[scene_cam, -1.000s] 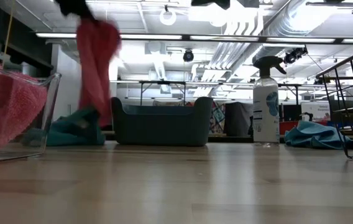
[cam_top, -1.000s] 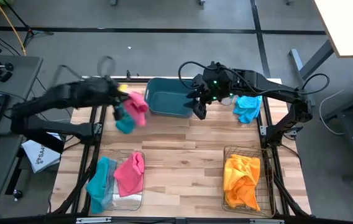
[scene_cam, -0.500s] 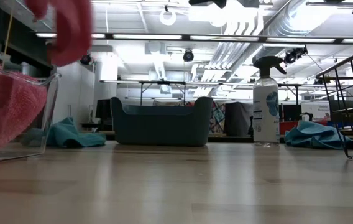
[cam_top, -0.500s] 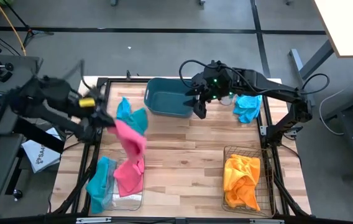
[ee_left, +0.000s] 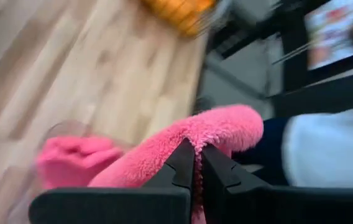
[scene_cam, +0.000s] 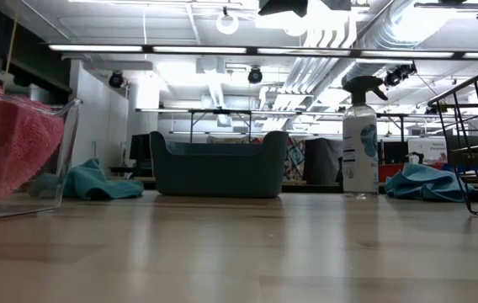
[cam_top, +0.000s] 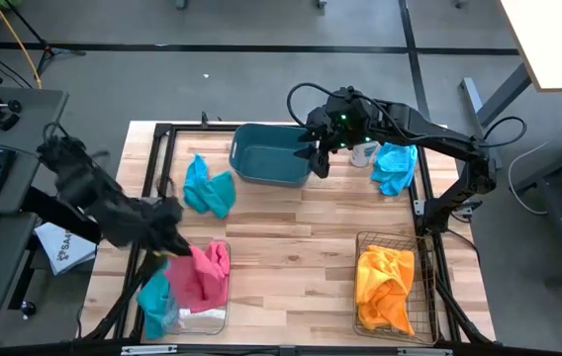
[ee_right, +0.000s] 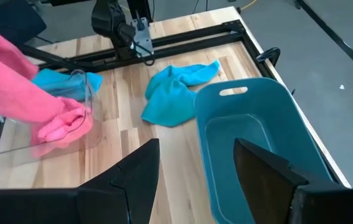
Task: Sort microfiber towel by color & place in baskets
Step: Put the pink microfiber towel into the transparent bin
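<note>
Clear bin (scene_cam: 58, 160) cut off by the low view's edge — left wrist's background blurred

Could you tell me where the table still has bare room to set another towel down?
The widest bare wood lies mid-table, between the clear bin and the wire basket, below the teal tub. It is crowded at the bin, where the left gripper carries a pink towel.

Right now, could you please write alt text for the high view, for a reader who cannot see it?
The left end effector carries a pink towel over the clear bin at the table's near left corner. The right end effector hovers open beside the empty teal tub. Teal towels lie loose; orange towels fill the wire-mesh basket.
</note>
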